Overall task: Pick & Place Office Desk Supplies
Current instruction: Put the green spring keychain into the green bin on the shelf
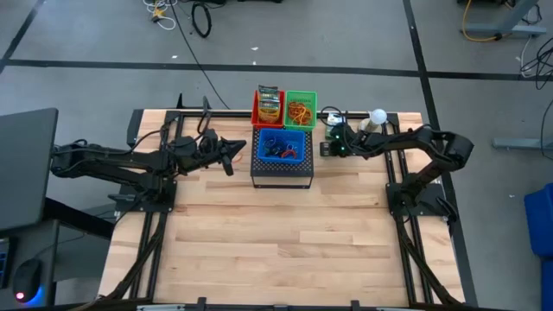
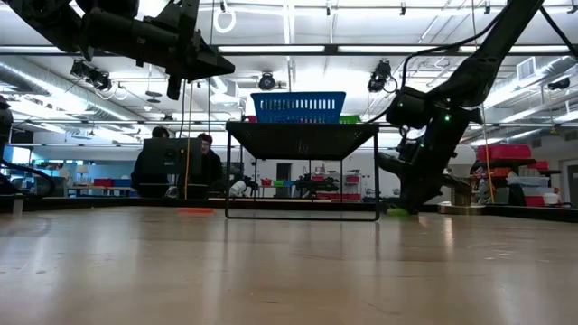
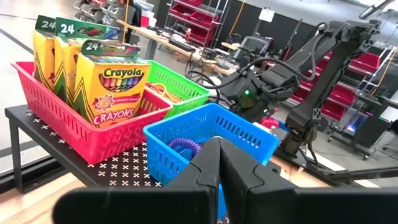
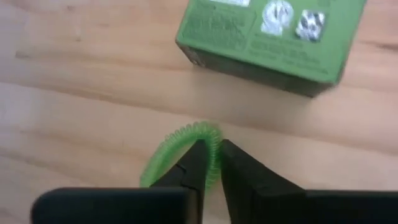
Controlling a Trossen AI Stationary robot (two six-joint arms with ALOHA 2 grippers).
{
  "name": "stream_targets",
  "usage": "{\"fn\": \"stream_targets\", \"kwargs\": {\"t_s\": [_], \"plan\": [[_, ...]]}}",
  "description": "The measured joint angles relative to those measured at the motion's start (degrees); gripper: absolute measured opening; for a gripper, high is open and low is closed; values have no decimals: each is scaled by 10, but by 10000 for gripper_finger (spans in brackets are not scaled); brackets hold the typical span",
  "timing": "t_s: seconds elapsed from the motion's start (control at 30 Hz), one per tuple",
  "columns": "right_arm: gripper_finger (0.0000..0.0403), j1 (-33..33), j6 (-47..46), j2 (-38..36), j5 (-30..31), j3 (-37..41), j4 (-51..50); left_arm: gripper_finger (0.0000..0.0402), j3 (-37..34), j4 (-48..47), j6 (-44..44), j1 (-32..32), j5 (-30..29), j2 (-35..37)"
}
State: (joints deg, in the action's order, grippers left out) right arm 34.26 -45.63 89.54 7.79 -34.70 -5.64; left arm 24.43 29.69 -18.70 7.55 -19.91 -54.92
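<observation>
A small green coiled loop (image 4: 180,146) lies on the wooden table beside a green-white box (image 4: 267,34), at the far right near the white ball (image 1: 378,115). My right gripper (image 4: 214,167) reaches down to the loop and is shut on it; the high view shows this gripper (image 1: 328,145) right of the black stand. My left gripper (image 3: 219,163) is shut and holds nothing. It hangs level above the table, left of the blue basket (image 1: 282,147), which holds coloured loops (image 3: 181,144). My right gripper pinches one side of the green loop's coil (image 4: 214,146) between its two fingers. The fingers come slanting down from above. The rest of the loop curves away to one side and lies flat on the table.
A black perforated stand (image 1: 281,173) carries the blue basket, a red basket (image 3: 68,118) with crayon boxes (image 3: 112,87), and a green basket (image 1: 301,108) with rubber bands. Bare wood (image 1: 276,242) spreads across the near half of the table.
</observation>
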Motion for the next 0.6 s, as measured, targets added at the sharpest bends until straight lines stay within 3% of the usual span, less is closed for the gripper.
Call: {"fn": "stream_targets", "kwargs": {"t_s": [0.2, 0.4, 0.6], "plan": [[25, -2, 16, -63, -7, 4, -70, 9, 0, 0, 1, 0, -23, 0], [20, -41, 22, -208, 12, 0, -144, 9, 0, 0, -7, 1, -80, 1], [3, -117, 31, -287, 76, -89, -189, 9, 0, -33, -50, 33, -84, 1]]}}
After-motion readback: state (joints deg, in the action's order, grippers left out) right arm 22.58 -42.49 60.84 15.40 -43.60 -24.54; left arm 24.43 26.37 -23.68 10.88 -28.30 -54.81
